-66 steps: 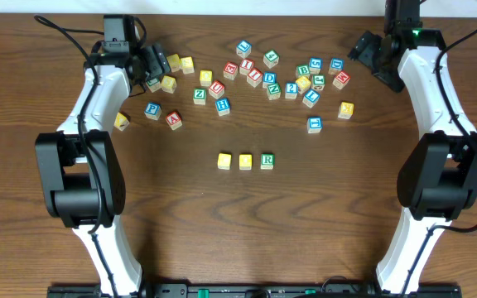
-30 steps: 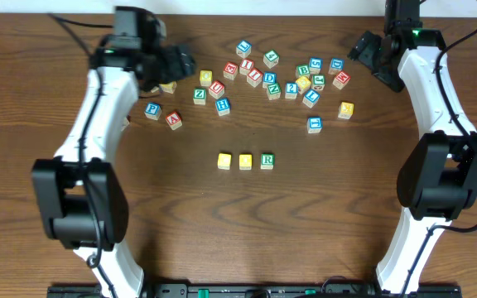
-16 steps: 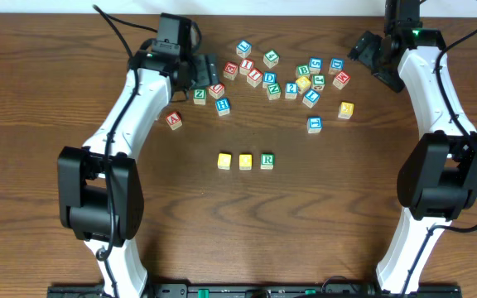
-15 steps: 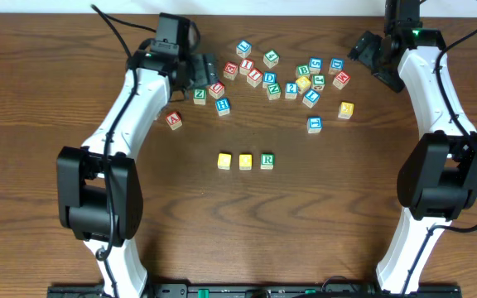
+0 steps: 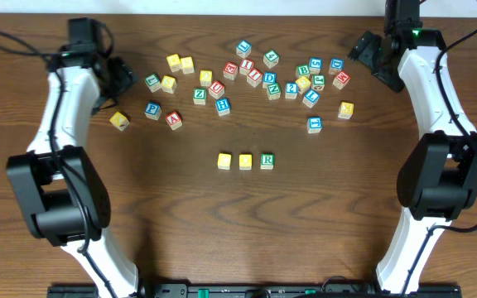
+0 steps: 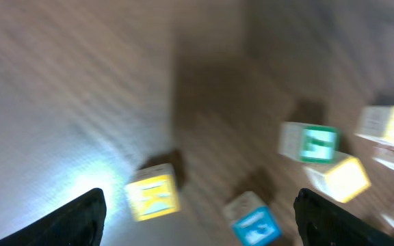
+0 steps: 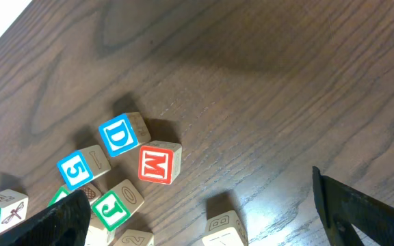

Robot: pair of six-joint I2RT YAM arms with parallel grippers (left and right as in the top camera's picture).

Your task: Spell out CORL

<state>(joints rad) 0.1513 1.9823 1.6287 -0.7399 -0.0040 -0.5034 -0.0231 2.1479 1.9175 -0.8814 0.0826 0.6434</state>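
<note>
Cubes in a row: first yellow cube (image 5: 224,161), second yellow cube (image 5: 245,161), both just left of R cube (image 5: 267,161); left tool (image 5: 121,79) and right tool (image 5: 361,51), well beyond R cube, stand released, holding nothing

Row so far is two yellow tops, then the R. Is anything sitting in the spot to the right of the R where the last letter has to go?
Nothing visible does. Right of the R cube the table shows only bare wood. The nearest loose cube lies farther back, clear of the row.
</note>
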